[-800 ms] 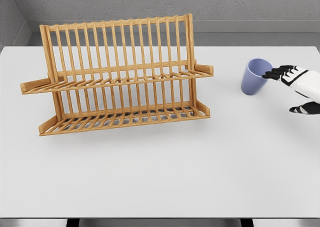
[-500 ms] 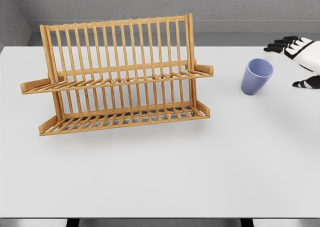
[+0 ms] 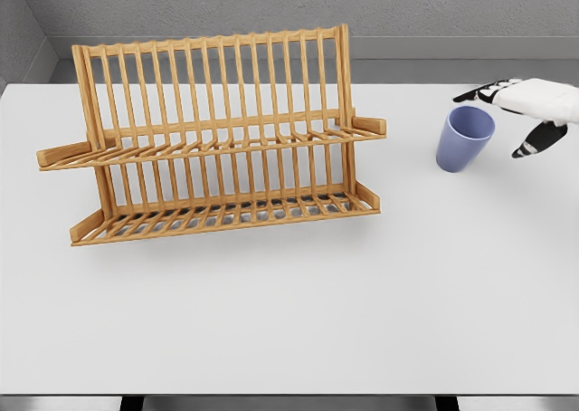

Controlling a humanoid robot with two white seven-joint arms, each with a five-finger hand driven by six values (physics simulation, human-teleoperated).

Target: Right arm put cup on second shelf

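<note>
Standing upright on the white worktop (image 3: 298,320), the lavender cup (image 3: 464,138) has its open mouth up and its long axis close to vertical, leaning a little toward the right. It sits well apart from the wooden dish rack (image 3: 213,139), which lies at about 9 o'clock from it. The rack's upper tier, the second shelf (image 3: 217,146), runs left to right with its near end stub pointing toward the cup.

From the cup, the right hand (image 3: 523,112) is at roughly 2 o'clock, just beside the rim and not touching it. Its arm comes in from the right edge. The fingers (image 3: 477,93) are spread and reach leftward past the far side of the rim, while the thumb (image 3: 536,139) hangs lower on the cup's right. Nothing is held. The cup therefore lies at about 8 o'clock from the palm, partly inside the gap between fingers and thumb.

No left arm shows, so the right hand is the only one near. The grasp likely calls for a short move down and left until the wall sits between thumb and fingers.
</note>
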